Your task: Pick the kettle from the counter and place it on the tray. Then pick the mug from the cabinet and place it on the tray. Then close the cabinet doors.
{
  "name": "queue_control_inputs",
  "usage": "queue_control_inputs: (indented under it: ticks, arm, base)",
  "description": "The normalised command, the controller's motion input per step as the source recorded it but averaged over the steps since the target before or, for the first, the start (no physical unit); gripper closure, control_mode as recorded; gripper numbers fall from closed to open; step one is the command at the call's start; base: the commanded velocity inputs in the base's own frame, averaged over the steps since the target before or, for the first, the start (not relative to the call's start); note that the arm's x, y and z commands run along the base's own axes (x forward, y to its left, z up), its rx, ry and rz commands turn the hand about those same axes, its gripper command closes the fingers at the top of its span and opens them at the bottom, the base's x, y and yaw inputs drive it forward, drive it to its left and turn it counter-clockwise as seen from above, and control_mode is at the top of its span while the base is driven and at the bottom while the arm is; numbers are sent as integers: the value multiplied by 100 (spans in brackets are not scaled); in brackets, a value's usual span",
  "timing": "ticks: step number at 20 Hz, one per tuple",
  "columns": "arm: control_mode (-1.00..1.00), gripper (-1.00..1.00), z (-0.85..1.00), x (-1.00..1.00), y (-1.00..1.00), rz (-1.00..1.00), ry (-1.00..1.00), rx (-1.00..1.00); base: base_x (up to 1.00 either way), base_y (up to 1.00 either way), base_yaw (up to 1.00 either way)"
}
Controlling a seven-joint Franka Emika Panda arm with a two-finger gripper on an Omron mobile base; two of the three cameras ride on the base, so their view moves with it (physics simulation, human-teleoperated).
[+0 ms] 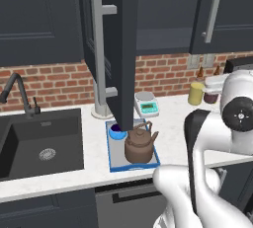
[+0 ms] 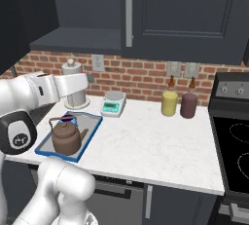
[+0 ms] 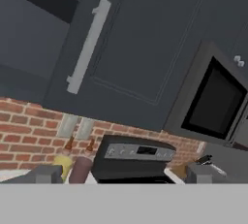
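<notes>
Your fingers (image 3: 118, 173) are spread wide and hold nothing. The kettle (image 1: 140, 144) and mug (image 1: 117, 132) sit on the tray (image 1: 113, 157), far below them. Push the door (image 1: 120, 49) beside your fingers slowly, flat on its front, until shut.

Even, soft-shadowed, slightly blurry render

The brown kettle (image 1: 140, 145) is sitting upright on the blue-rimmed grey tray (image 1: 148, 165), spout pointing toward 2 o'clock in the left base view. The blue mug (image 1: 117, 132) is standing on the tray at the kettle's 10 o'clock. The tray is lying on the white counter (image 1: 170, 118). One navy cabinet door (image 1: 121, 49) is standing open above it.
</notes>
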Motion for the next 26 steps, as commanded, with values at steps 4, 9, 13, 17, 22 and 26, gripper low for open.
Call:
queue_control_inputs:
  ticks: [4,9,13,17,22,26]
  arm:
    - [-100,-100,-1,-66,2,50,-18,-8]
    - [-100,-100,-5,-57,26,52,-7,-10]
    - [-100,-100,-16,-32,79,39,0,-13]
    - [-100,-100,-17,-28,91,26,-4,-10]
    - [-100,-100,-18,-15,89,19,-7,-6]
    - [-100,-100,-8,-10,71,15,-16,-3]
  base:
    - [0,0,0]
    - [0,0,0]
    - [0,0,0]
    - [0,0,0]
    - [0,0,0]
    - [0,0,0]
